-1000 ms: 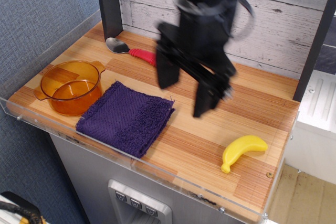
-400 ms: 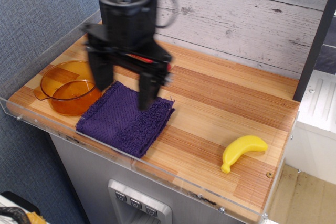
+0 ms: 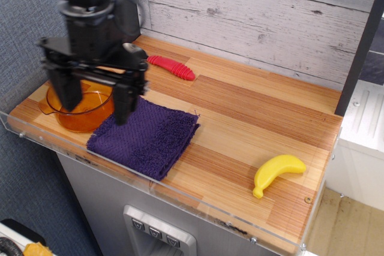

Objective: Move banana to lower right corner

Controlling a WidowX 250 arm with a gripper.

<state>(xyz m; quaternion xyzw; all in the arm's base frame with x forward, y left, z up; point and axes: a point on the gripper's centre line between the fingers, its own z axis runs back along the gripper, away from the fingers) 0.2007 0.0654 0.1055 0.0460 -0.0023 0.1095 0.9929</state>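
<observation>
The yellow toy banana [image 3: 278,172] lies on the wooden tabletop close to the lower right corner [image 3: 309,208], just left of a small metal screw [image 3: 308,199]. My gripper [image 3: 96,100] is far away at the left, raised over the amber pot and the towel's left edge. Its two black fingers [image 3: 124,101] hang apart with nothing between them. It is open and empty.
An amber glass pot [image 3: 81,101] stands at the left front. A purple towel [image 3: 147,136] lies beside it. A red-handled spoon [image 3: 171,67] lies at the back by a dark post. A clear acrylic rim [image 3: 180,199] edges the table front.
My arm has swung from the table's middle to the far left, away from the banana. The banana has not moved. The spoon's red handle shows again.
</observation>
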